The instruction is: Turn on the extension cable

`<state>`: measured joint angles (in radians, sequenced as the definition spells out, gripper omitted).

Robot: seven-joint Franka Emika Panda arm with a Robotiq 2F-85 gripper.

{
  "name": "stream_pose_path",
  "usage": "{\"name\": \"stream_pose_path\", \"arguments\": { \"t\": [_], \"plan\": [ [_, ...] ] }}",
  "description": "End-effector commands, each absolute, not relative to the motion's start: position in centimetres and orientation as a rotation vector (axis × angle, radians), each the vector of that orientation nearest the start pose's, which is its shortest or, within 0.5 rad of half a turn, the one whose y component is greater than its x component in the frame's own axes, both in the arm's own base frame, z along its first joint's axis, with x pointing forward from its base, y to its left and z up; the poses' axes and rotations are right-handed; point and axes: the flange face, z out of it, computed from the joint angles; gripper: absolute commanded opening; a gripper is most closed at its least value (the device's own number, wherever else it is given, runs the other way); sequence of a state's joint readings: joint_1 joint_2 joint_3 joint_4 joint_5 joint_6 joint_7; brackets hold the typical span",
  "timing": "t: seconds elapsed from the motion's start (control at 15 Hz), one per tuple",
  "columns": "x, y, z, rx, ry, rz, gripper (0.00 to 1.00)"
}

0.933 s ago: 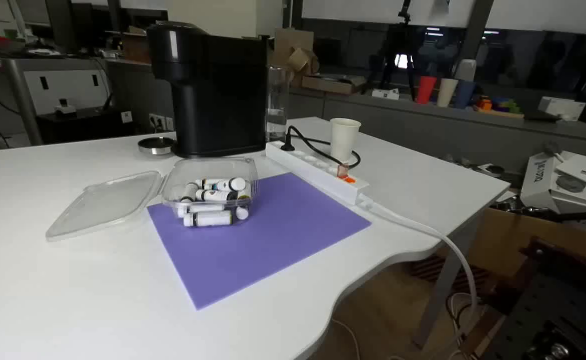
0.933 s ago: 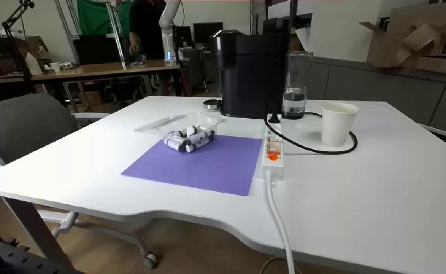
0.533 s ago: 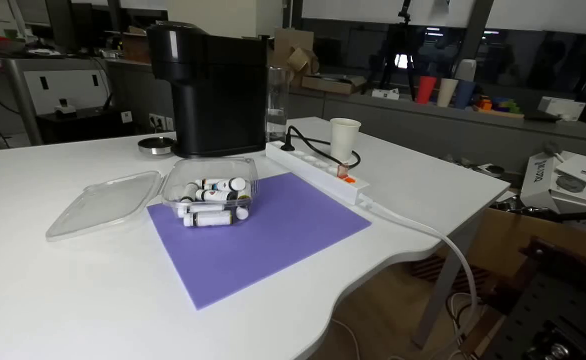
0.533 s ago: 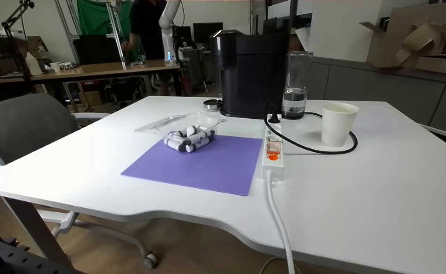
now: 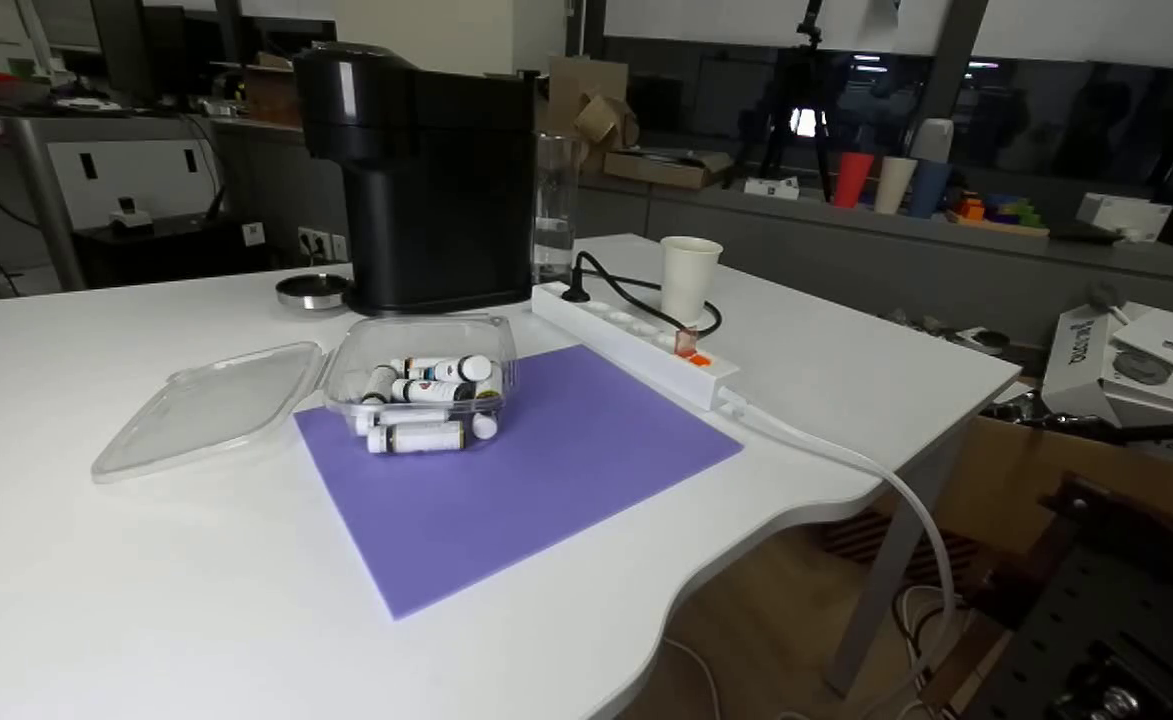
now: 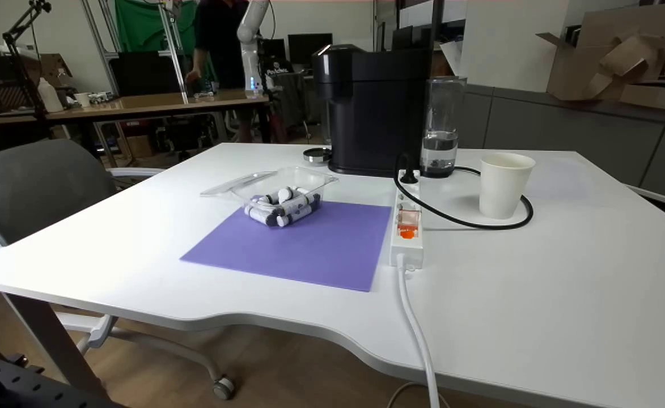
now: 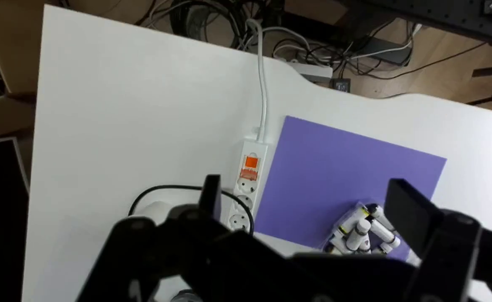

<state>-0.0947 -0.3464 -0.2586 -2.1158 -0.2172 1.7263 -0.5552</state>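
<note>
The extension cable is a long narrow white power strip (image 7: 246,184) lying on the white table, seen also in both exterior views (image 5: 636,348) (image 6: 407,255). Its orange-red switch (image 7: 251,162) sits near the cord end, beside a transparent reddish piece. A black plug (image 6: 409,177) is in its far end. The white cord (image 7: 264,94) runs over the table edge. My gripper (image 7: 304,184) is open and empty, high above the table in the wrist view. One finger appears beside the strip, the other near the white cylinders. The gripper is out of view in both exterior views. The strip's plug end is hidden in the wrist view.
A purple mat (image 5: 546,480) lies beside the strip. An open clear container (image 5: 416,345) holds several small white cylinders (image 7: 357,235). A black coffee machine (image 5: 436,190) stands behind. A white paper cup (image 6: 503,184) stands inside the black cable's loop (image 6: 494,227).
Nothing on the table has moved. Only a person's arm in the background has shifted. No earlier wrist view is given.
</note>
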Motion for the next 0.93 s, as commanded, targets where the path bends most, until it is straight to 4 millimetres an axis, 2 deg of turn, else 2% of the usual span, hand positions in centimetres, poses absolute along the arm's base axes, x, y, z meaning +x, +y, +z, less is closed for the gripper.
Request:
{"name": "stream_pose_path", "arguments": {
  "t": [0.0,0.13,0.33,0.67,0.73,0.87],
  "plan": [
    [43.0,-18.9,53.5,-3.254,-0.368,0.018,1.0],
    [44.8,-19.2,51.8,-3.277,-0.367,-0.055,1.0],
    [47.7,-19.7,48.0,-3.293,-0.356,-0.113,1.0],
    [51.9,-20.3,40.1,-3.232,-0.25,-0.115,1.0],
    [52.3,-20.0,38.3,-3.205,-0.251,-0.077,0.83],
    [52.9,-19.2,35.1,-3.148,-0.235,-0.003,0.67]
  ]
}}
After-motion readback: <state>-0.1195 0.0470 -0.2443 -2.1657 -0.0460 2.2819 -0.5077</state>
